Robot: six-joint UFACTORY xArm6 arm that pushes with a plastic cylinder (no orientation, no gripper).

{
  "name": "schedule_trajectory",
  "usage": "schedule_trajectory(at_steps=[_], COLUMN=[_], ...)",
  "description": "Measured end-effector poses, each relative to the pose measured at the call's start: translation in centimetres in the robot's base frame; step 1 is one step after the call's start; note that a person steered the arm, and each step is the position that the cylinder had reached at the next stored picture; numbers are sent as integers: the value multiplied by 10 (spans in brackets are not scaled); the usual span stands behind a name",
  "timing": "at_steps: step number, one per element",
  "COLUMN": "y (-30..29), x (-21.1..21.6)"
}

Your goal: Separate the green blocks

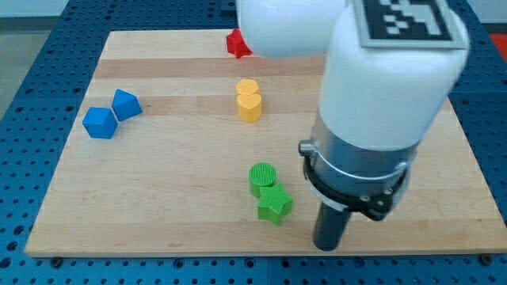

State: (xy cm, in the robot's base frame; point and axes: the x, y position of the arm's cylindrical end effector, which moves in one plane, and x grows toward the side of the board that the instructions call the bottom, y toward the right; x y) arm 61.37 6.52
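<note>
Two green blocks touch each other near the view's bottom centre: a green cylinder [262, 178] above and a green star [274, 205] just below and to its right. My tip [327, 246] rests on the wooden board [166, 206], to the right of and slightly below the green star, with a small gap between them. The arm's white and grey body hides the board behind it at the view's right.
A yellow heart-shaped block [249, 100] stands above the green pair. Two blue blocks [100, 122] [126, 104] touch at the view's left. A red star [236, 43] sits at the top edge, partly hidden by the arm. The board's bottom edge lies just below my tip.
</note>
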Motion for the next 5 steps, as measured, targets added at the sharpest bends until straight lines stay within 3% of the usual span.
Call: schedule_trajectory(at_steps=[3, 5], y=[-70, -84], x=[-31, -60])
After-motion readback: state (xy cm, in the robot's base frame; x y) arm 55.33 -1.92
